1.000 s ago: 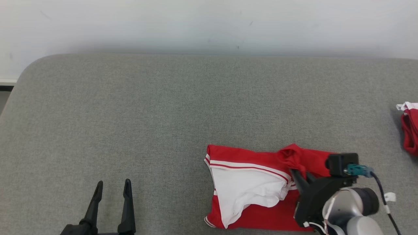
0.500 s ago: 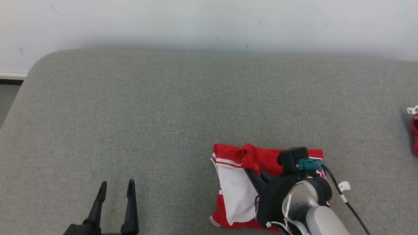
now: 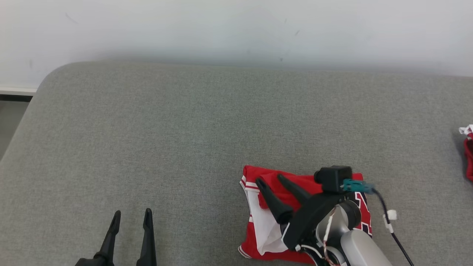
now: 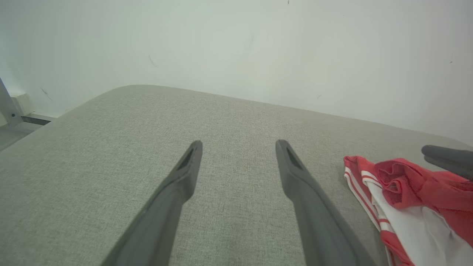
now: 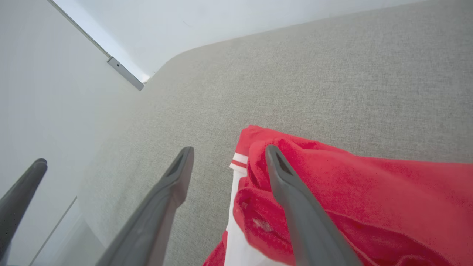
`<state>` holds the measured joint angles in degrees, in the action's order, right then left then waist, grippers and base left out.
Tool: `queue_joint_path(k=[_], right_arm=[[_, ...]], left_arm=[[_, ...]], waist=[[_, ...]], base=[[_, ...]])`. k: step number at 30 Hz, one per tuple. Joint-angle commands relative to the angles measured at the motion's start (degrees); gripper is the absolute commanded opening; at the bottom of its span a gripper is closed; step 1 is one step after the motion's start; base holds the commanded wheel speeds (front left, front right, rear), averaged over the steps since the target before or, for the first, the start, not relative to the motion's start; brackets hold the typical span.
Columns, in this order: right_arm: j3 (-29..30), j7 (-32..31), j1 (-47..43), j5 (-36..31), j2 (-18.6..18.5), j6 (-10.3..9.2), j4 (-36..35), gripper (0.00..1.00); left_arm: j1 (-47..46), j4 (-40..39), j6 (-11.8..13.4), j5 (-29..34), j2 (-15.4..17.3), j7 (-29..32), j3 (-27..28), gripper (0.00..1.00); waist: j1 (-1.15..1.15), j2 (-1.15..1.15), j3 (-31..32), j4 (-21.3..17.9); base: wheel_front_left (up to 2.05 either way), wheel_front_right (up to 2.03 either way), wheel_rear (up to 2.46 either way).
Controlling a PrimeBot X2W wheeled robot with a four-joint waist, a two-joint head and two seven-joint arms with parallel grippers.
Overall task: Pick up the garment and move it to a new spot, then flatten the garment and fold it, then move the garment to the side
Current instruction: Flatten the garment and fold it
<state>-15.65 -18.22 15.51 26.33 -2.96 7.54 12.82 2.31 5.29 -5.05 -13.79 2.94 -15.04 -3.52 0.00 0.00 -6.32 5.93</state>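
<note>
- Right gripper (image 3: 271, 179) stands spread, grasping nothing, low over the upper-left corner of the garment (image 3: 263, 227), which lies at bottom right of centre in the head view.
- Left gripper (image 3: 132, 212), also spread and empty, sits at lower left, well apart.
- Folding looks to be the step in hand: a red flap lies doubled over the white panel.
- Next: lift clear without snagging, then regrasp.

Premises are presenting as a bare robot test room or lab. A grey fabric-covered table (image 3: 147, 129) with rounded corners is standing against a plain, scuffed white wall (image 3: 236, 29). A metal strip (image 5: 125, 74) is running near the table's corner. A red-and-white garment (image 3: 263, 229) and a second red garment (image 3: 469, 159) are lying on the table.
</note>
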Motion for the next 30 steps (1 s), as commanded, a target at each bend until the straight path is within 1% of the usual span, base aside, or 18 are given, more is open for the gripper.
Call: queue_joint_path(k=[1,3,5,7,12,13,14,16,18,21,23,25,29,30], right_arm=[[-0.3,1.9,0.7,3.8,0.2,-0.14,-1.7,1.00],[0.5,4.0,1.1,6.2,0.2,-0.14,-4.2,1.00],[2.5,5.1,0.8,6.0,0.1,-0.15,-6.3,1.00],[5.8,5.1,-0.1,3.4,0.1,-0.14,-8.3,1.00],[16.4,1.8,-4.3,-6.5,0.1,-0.15,-11.8,1.00],[16.4,1.8,-4.3,-6.5,0.1,-0.15,-11.8,1.00],[18.6,1.3,-5.4,-8.5,0.2,-0.14,-12.4,1.00],[22.5,1.2,-7.2,-11.5,0.2,-0.14,-13.5,1.00],[25.7,2.3,-9.0,-14.4,0.2,-0.14,-14.4,1.00],[28.8,6.3,-11.8,-15.1,0.2,-0.14,-15.1,1.00],[30.5,9.8,-13.6,-15.2,0.2,-0.15,-14.3,1.00],[31.0,13.6,-15.2,-17.1,0.2,-0.14,-13.2,1.00],[28.5,22.1,-18.3,-17.9,0.2,-0.14,-9.9,1.00],[28.7,24.6,-18.9,-17.8,0.1,-0.15,-9.0,1.00]], left_arm=[[0.9,0.1,-0.1,0.0,-0.1,-0.2,0.2,1.00],[1.3,-0.1,-0.2,0.1,-0.1,-0.2,0.3,1.00],[1.5,-0.2,-0.2,0.0,-0.1,-0.2,0.3,1.00],[1.8,-0.2,-0.1,0.0,-0.1,-0.2,0.2,1.00],[2.0,-0.1,0.0,-0.3,-0.1,-0.2,0.0,1.00],[2.0,-0.1,0.0,-0.3,-0.1,-0.2,0.0,1.00],[2.0,-0.1,0.0,-0.4,-0.1,-0.2,0.0,1.00],[2.0,0.0,0.0,-0.4,-0.1,-0.2,0.0,1.00],[1.8,0.2,0.0,-0.3,-0.1,-0.2,0.1,1.00],[1.4,0.3,0.0,-0.2,-0.1,-0.2,0.4,1.00],[1.4,0.2,0.0,-0.3,-0.1,-0.2,0.7,1.00],[1.6,0.1,0.1,-0.3,-0.1,-0.2,0.8,1.00],[2.2,0.1,0.5,0.4,-0.1,-0.2,1.3,1.00],[2.3,0.1,0.5,0.6,-0.1,-0.2,1.5,1.00]], waist=[[0.00,0.00,0.5,-0.3],[0.00,0.00,0.7,-0.6],[0.00,0.00,1.0,-0.9],[0.00,0.00,1.2,-1.1],[0.00,0.00,1.5,-1.3],[0.00,0.00,1.5,-1.3],[0.00,0.00,1.5,-1.4],[0.00,0.00,1.6,-1.4],[0.00,0.00,1.6,-1.5],[0.00,0.00,1.7,-1.8],[0.00,0.00,1.8,-2.2],[0.00,0.00,2.1,-2.5],[0.00,0.00,3.0,-3.2],[0.00,0.00,3.4,-3.3]], base=[[0.00,0.00,0.00],[0.00,0.00,0.00],[0.00,0.00,0.00],[0.00,0.00,0.00],[0.00,0.00,0.00],[0.00,0.00,0.00],[0.00,0.00,0.00],[0.00,0.00,0.00],[0.00,0.00,0.00],[0.00,0.00,0.00],[0.00,0.00,0.00],[0.00,0.00,0.00],[0.00,0.00,0.00],[0.00,0.00,0.00]])
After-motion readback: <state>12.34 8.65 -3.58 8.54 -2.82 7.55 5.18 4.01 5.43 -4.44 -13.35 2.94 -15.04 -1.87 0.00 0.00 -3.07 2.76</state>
